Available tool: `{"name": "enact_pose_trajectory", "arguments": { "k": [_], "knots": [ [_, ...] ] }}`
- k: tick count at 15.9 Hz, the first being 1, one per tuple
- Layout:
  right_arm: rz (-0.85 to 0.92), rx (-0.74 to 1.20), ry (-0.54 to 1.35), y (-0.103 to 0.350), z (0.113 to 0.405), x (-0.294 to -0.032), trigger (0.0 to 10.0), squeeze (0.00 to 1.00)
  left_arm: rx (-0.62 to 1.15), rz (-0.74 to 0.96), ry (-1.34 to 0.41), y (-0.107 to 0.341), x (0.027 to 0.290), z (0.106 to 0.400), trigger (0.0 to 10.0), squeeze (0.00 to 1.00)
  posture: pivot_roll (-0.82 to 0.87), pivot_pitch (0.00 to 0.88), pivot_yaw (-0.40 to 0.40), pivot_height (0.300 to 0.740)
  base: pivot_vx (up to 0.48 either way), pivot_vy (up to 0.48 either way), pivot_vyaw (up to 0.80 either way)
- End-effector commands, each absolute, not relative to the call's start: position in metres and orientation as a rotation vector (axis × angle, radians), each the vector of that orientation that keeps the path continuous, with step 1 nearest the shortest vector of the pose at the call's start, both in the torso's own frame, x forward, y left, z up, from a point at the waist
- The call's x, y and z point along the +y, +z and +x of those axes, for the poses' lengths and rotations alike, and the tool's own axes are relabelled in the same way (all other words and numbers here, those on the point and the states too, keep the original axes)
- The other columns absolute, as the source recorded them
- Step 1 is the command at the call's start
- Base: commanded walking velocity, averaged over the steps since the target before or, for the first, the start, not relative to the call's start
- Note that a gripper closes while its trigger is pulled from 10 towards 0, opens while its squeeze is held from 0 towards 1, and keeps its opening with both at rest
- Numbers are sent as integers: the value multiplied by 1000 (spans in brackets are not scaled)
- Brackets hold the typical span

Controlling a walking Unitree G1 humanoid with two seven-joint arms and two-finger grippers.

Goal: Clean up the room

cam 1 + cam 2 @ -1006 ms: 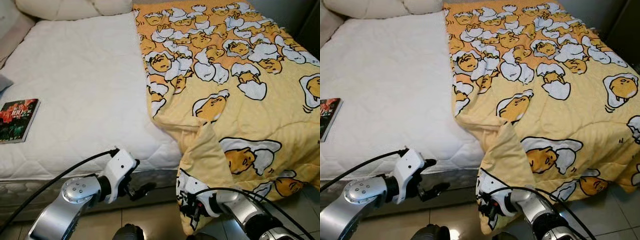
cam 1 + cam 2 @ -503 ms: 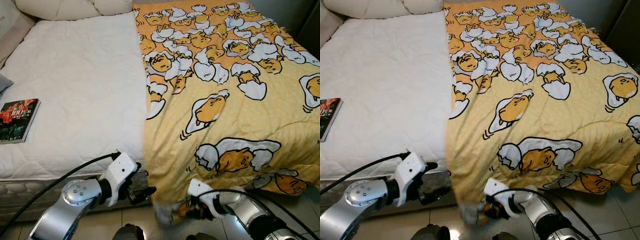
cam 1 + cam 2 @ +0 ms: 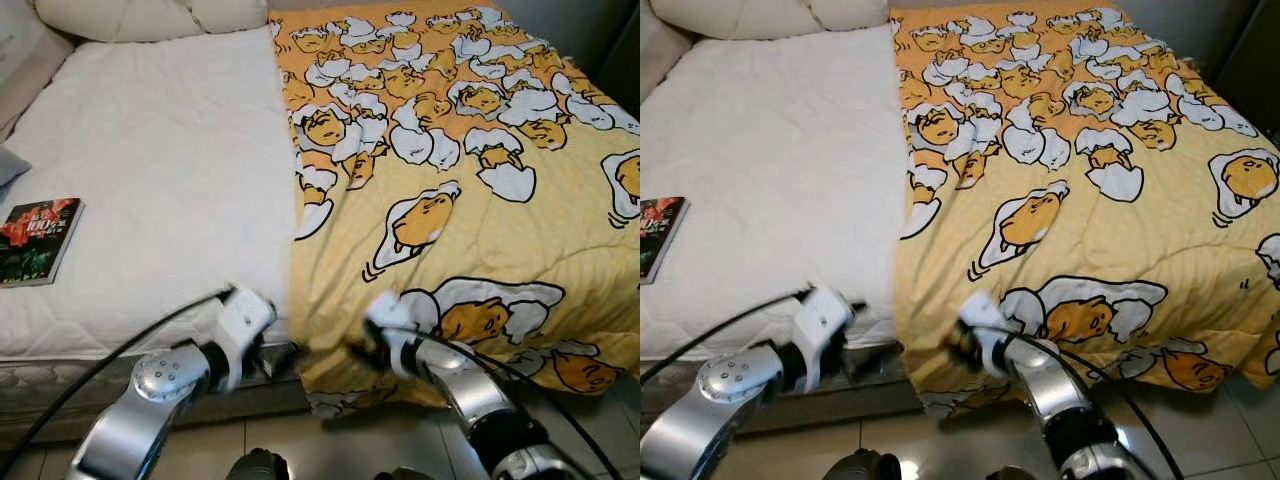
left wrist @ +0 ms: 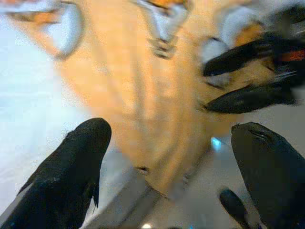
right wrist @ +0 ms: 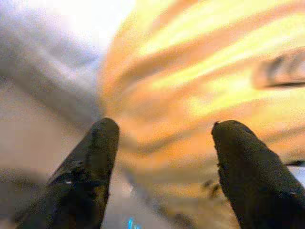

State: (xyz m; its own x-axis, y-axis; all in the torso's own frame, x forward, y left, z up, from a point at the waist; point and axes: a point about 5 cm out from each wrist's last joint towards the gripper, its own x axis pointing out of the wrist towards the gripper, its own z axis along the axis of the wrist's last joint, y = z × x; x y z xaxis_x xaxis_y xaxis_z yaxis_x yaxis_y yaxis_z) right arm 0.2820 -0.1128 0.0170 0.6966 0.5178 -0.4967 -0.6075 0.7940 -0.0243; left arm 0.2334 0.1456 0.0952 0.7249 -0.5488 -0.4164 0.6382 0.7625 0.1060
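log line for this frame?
left gripper: open, at bed edge | right gripper: open, released | blanket: spread flat | book: on mattress

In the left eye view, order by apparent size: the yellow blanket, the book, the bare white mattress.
1. Yellow blanket, largest.
2. Bare white mattress.
3. Book, clearly smallest.

a home bedroom: a bed [image 3: 150, 180] with white mattress, pillows [image 3: 150, 15], a cartoon-print yellow blanket [image 3: 460, 180].

A white mattress [image 3: 170, 180] carries a yellow egg-print blanket [image 3: 470, 190], a book [image 3: 38, 240] and pillows [image 3: 150, 15].
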Motion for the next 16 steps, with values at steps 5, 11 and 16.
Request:
{"name": "enact_pose_trajectory", "arguments": {
  "k": [5, 11, 16],
  "knots": [
    [-133, 294, 305, 51, 286, -139, 10000, 0, 245, 136, -291, 107, 163, 246, 10000, 0, -15, 0, 61, 740, 0, 0, 0],
    [-76, 240, 201, 74, 272, -154, 10000, 0, 192, 131, -217, 109, 158, 251, 10000, 0, -18, 0, 39, 740, 0, -269, 0],
    [-77, 245, 170, 75, 262, -154, 10000, 0, 194, 139, -175, 108, 167, 248, 10000, 0, -10, 0, 31, 740, 0, -338, 0]
  ]
}}
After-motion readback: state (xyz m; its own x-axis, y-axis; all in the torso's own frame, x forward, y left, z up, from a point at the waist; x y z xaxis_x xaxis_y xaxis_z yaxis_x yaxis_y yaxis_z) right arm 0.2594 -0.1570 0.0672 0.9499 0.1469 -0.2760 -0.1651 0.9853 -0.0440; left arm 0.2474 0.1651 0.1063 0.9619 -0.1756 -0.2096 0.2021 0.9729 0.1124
